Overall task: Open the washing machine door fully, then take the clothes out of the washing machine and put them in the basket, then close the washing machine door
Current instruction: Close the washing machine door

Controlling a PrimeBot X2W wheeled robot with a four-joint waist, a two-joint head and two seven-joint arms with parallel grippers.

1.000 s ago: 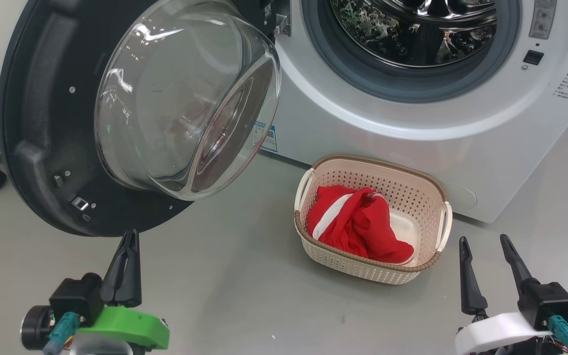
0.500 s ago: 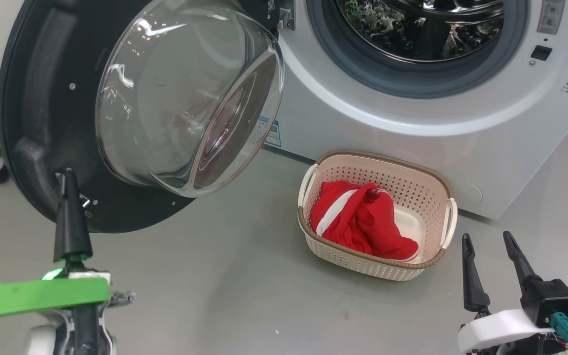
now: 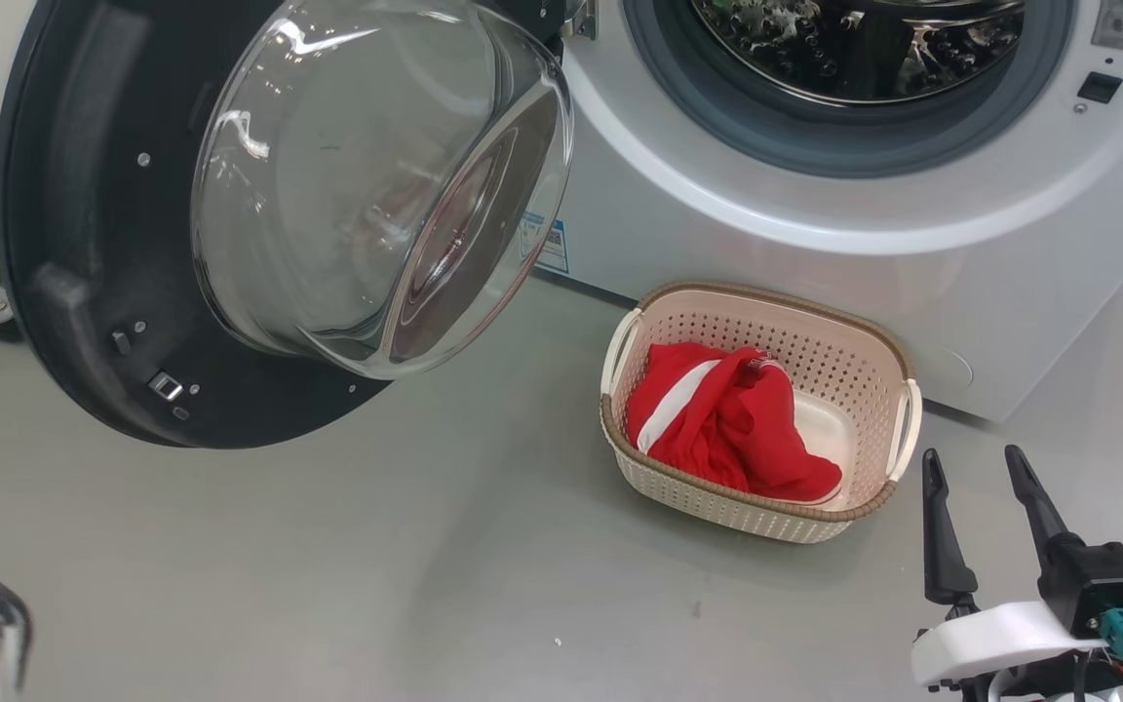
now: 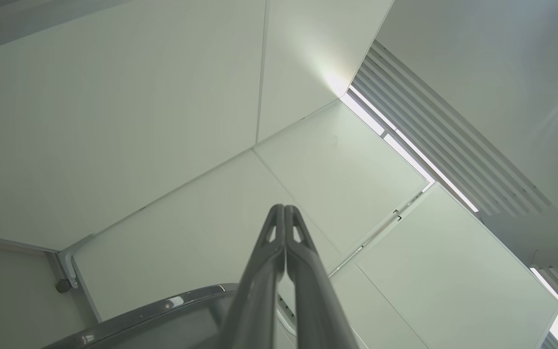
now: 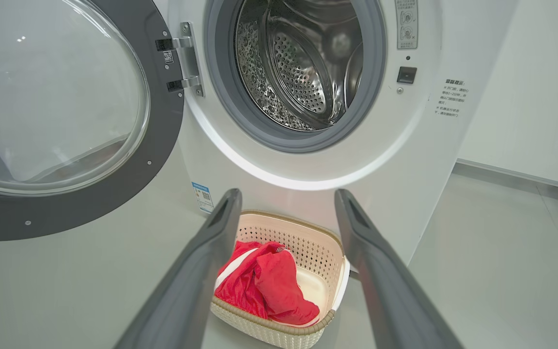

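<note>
The washing machine door is hanging wide open. The red clothes are lying in the basket on the floor before the washing machine. The right claw is hovering nearby, spread wide; the left claw is pointing upward, pinched together, empty.

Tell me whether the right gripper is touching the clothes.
Apart. The head view shows the open right gripper beside the basket, with basket rim and bare floor between it and the clothes.
</note>
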